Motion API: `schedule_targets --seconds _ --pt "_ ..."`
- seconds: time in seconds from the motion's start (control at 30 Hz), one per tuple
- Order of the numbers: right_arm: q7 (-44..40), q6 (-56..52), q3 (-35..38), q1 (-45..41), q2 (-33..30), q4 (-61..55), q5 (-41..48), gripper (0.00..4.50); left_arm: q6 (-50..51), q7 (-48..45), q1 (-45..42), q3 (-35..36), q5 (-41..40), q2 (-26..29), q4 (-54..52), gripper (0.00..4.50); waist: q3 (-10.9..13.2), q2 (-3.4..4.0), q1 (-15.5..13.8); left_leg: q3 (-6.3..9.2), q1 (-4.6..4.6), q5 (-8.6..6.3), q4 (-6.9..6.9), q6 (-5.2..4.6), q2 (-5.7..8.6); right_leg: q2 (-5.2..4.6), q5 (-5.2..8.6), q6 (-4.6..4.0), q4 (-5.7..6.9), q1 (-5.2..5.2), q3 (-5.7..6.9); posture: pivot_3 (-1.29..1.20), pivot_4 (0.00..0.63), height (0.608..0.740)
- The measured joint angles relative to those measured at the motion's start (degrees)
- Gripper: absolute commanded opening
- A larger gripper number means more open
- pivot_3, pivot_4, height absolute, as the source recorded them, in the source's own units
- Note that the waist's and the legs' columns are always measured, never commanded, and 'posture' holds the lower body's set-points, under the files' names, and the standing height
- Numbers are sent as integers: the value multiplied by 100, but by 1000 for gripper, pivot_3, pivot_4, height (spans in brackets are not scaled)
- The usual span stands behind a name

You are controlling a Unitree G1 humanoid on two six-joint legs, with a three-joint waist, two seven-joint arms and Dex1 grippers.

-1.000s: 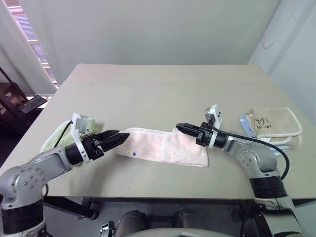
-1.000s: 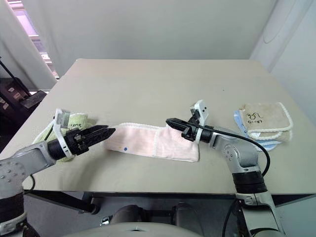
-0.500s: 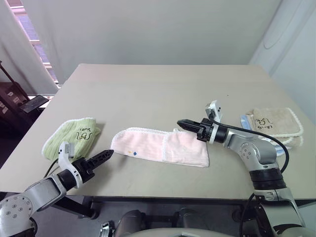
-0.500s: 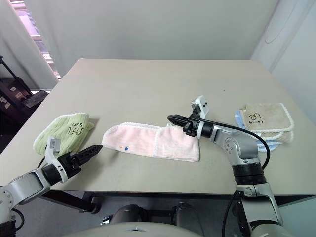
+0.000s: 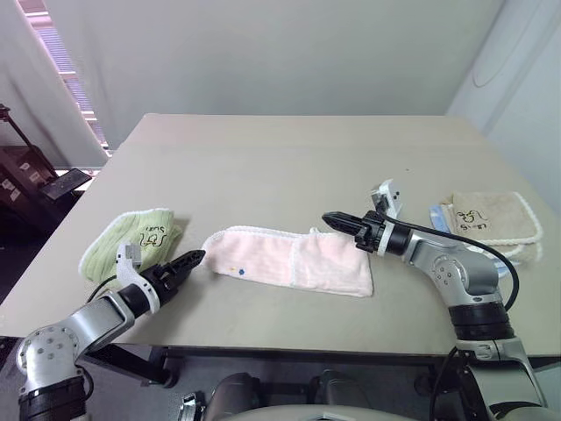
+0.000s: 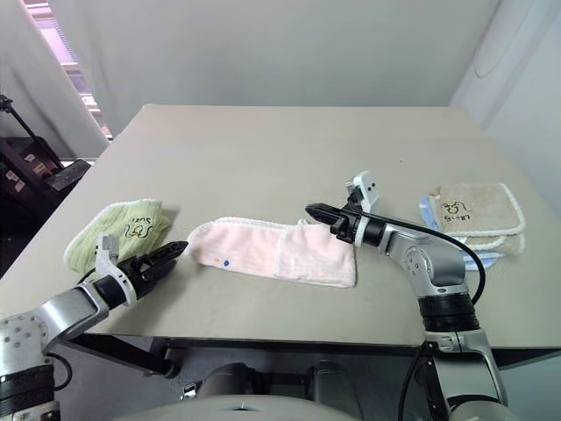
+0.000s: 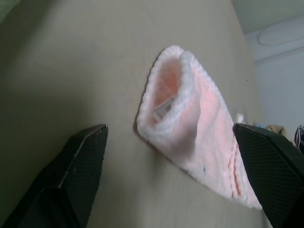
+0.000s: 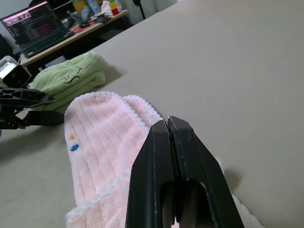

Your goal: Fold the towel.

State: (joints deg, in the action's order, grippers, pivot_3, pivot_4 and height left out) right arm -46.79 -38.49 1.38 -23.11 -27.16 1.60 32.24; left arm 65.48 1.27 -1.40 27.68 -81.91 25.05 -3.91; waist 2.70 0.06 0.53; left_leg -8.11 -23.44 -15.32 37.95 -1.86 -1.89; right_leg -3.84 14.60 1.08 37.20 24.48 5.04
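The pink towel [image 5: 289, 260] lies near the front edge of the bench [image 5: 280, 167], already doubled into a long narrow strip with white trim along its rim; one end is lapped over the strip, so it reads as partly folded rather than finished. The left end effector [image 5: 186, 260] sits low just beside the strip's rounded left end, its two black fingers [image 7: 78, 175] spread wide and empty, the towel's end lying between them in the left wrist view without contact that I can make out. The right end effector [image 5: 337, 219] hovers over the strip's right part with its fingers pressed together on nothing, pointing across toward the left. A lime-green towel [image 5: 131, 241] rests folded to the left, apart from the pink one, and a beige cream-edged towel [image 5: 486, 219] sits on a stack at the right. As a judgement, at least one more fold, bringing the long strip's ends together, is left.
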Motion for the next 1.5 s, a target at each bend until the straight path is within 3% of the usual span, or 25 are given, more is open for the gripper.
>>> schedule_targets --seconds 0.33,0.37,0.47,0.73,0.8,0.93,1.27,1.5 --pt "261 6 187 68 -22 -41 -42 0 -62 73 -870 -259 443 -493 680 4455 -6 13 -133 -1 -3 0 0 -1 19 -64 -4 5 -4 -24 68 0 0 724" --pt "279 6 187 68 -22 -41 -46 0 -49 77 -887 -263 456 -507 680 4288 -7 14 -137 -1 -5 0 0 -1 19 -68 -3 5 -6 -26 74 0 0 724" --pt "362 12 198 69 -22 -41 -58 0 5 108 -926 -265 525 -528 734 3564 -7 15 -133 -1 -8 0 1 -1 22 -73 -4 6 -11 -28 77 0 0 724" --pt "436 40 220 108 -21 -41 -100 0 385 77 -946 -523 647 -527 760 574 -4 10 -110 -1 -17 1 2 -2 21 -71 6 23 -16 -19 78 0 0 724" --pt "452 72 220 108 -23 -41 -130 0 427 74 -988 -519 631 -525 744 12 -3 9 -109 -1 -17 1 1 -1 20 -70 8 25 -15 -18 79 0 0 724" --pt "479 139 229 108 -26 -41 -168 0 439 87 -1013 -507 638 -469 713 12 -1 7 -93 -1 -18 1 1 -1 19 -70 9 25 -15 -17 80 0 0 724" --pt "309 149 284 200 -99 -142 -112 0 805 -806 -940 -667 379 385 -523 12 11 2 42 -1 -44 2 0 1 18 -71 10 26 -20 4 80 0 0 724" --pt "153 164 358 229 -241 -158 -108 0 791 -1101 -1192 -847 401 753 -652 12 15 4 49 -1 -45 3 -2 2 17 -68 10 26 -17 8 81 0 0 724"
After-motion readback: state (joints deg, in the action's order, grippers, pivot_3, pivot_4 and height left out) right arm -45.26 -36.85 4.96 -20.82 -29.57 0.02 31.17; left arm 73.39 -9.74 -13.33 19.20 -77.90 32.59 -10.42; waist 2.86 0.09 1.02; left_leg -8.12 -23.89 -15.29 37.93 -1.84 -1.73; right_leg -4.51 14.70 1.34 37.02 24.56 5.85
